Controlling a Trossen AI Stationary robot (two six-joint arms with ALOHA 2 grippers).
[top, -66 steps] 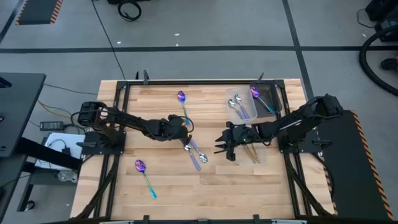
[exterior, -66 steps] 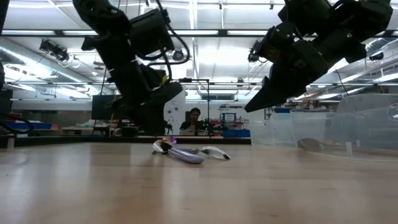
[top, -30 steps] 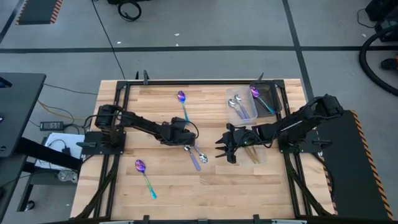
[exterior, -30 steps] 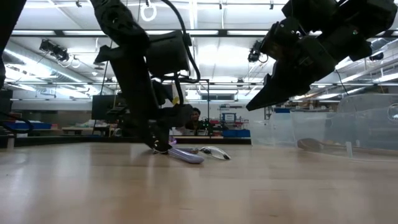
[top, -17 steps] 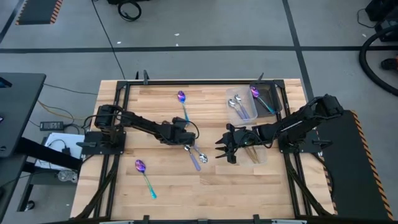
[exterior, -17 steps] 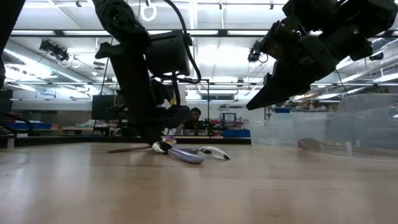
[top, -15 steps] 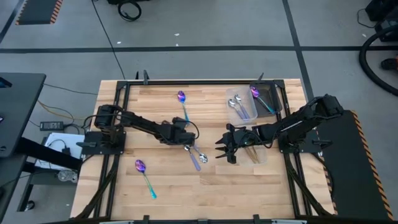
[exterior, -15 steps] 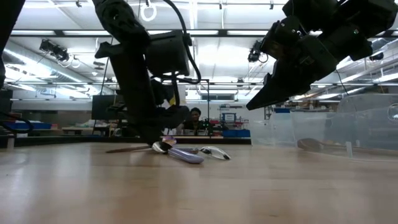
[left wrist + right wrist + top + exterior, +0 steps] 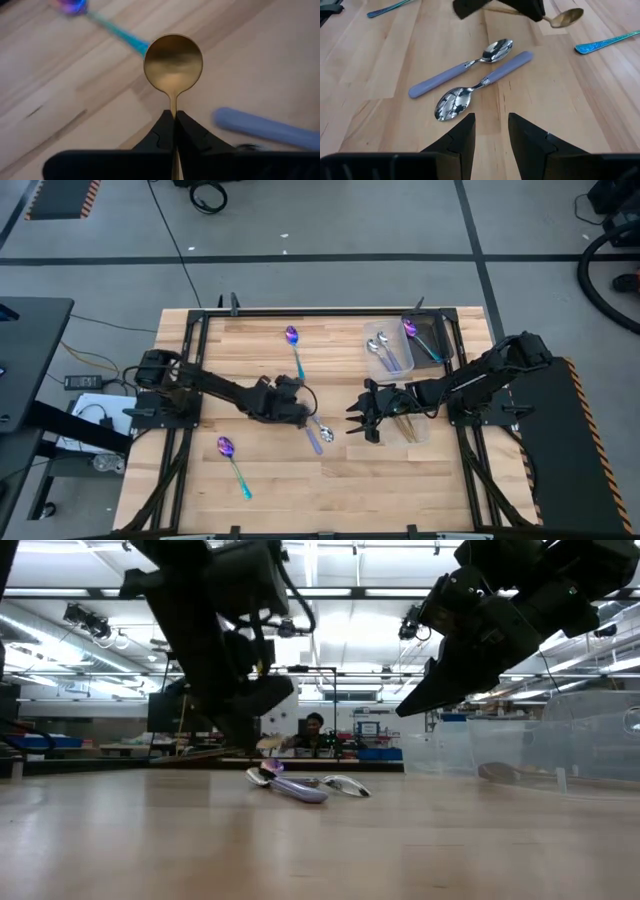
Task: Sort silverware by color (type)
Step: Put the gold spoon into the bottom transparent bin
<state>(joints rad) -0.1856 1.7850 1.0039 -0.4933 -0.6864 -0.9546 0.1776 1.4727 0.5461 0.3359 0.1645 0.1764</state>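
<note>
The left claw is clamped shut on the thin neck of a gold spoon, holding it off the worktop near the middle. The spoon's long axis runs straight out from between the fingers, bowl leading and open side toward the wrist camera; in the low view it hangs roughly level above the wood.

Just beside and below it lie two silver spoons with lilac handles, side by side and nearly parallel, their bowls at opposite ends. A purple-blue spoon with a teal handle lies toward the far side, bowl away from the arms' near edge, and another lies near the front left, bowl toward the far side.

The right claw hovers over the worktop with its fingers apart and nothing between them, pointed at the lilac-handled pair. Behind it, clear containers hold more spoons.
</note>
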